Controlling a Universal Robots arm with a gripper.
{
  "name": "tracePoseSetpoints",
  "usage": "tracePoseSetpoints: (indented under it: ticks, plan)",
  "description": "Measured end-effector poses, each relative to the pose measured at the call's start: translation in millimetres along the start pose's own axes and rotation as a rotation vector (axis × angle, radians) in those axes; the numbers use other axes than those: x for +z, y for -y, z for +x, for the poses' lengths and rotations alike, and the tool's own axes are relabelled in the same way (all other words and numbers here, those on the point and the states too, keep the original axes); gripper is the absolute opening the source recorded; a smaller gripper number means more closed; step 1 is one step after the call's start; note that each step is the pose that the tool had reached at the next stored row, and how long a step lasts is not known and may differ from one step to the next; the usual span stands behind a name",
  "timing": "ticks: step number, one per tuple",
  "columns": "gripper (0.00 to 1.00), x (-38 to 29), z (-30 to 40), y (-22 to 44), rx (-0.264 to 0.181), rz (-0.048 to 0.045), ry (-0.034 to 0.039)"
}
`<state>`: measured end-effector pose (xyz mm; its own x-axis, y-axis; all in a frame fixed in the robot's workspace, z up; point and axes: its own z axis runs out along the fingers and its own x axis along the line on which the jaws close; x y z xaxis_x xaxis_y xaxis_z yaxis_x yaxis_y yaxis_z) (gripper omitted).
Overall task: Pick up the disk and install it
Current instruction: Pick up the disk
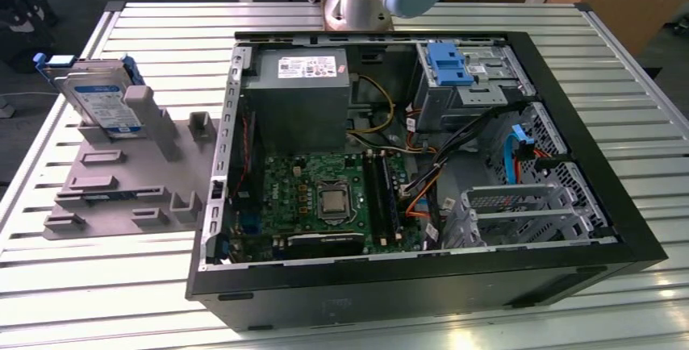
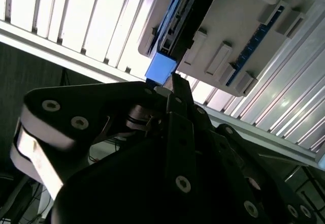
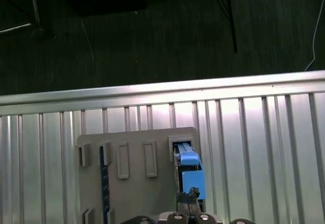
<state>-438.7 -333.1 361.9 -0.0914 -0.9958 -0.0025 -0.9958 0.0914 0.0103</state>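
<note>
The disk (image 1: 99,98), silver with a white-and-blue label in a blue frame, stands on edge in a grey slotted holder (image 1: 119,181) at the exterior view's left. In both wrist views I see it edge-on, the blue frame uppermost (image 3: 190,173) (image 2: 162,67). My gripper (image 2: 175,81) hangs above it, apart from it. The black fingers meet at the tips, shut on nothing, and the tips (image 3: 190,197) line up over the frame's end.
An open black computer case (image 1: 431,289) lies on the slatted metal table (image 1: 603,60) at the exterior view's right, with a grey power-supply box (image 1: 296,84), a blue bracket (image 1: 447,64) and metal drive cages (image 1: 517,205). The table edge (image 3: 162,89) runs just beyond the holder.
</note>
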Motion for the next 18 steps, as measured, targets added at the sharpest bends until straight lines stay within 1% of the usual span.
tracePoseSetpoints:
  ticks: [2,3,4,6,7,9,10,12,13,14,16,17,18]
  plan:
    - [0.11,0.5,-0.1,-0.1,0.0,0.0001,-0.0005]
    - [0.17,0.4,-0.1,-0.1,0.0,0.0,-0.0006]
    - [0.17,0.5,-0.2,-0.2,0.0,0.0001,-0.0006]
    - [0.29,0.5,-0.1,-0.2,0.0,0.0001,-0.0006]
    - [0.29,0.5,-0.2,-0.2,0.0,0.0001,-0.0006]
    - [0.41,0.9,-0.2,-0.2,0.0,0.0002,-0.0006]
    - [0.41,1.8,-0.3,-0.2,0.0,0.0004,-0.0005]
    - [0.53,4.7,-1.1,-0.3,0.0,0.0002,-0.0006]
    - [0.53,6.4,-1.6,-0.3,0.0,0.0001,-0.0007]
    - [0.59,8.3,-2.0,-0.3,0.0,0.0002,-0.0006]
    - [0.59,11.9,-2.5,-0.3,0.0,-0.0002,-0.0009]
    - [0.59,15.6,-2.5,-0.7,0.0,-0.0005,-0.0011]
    - [0.59,17.4,-2.5,-1.0,0.0,-0.0005,-0.001]
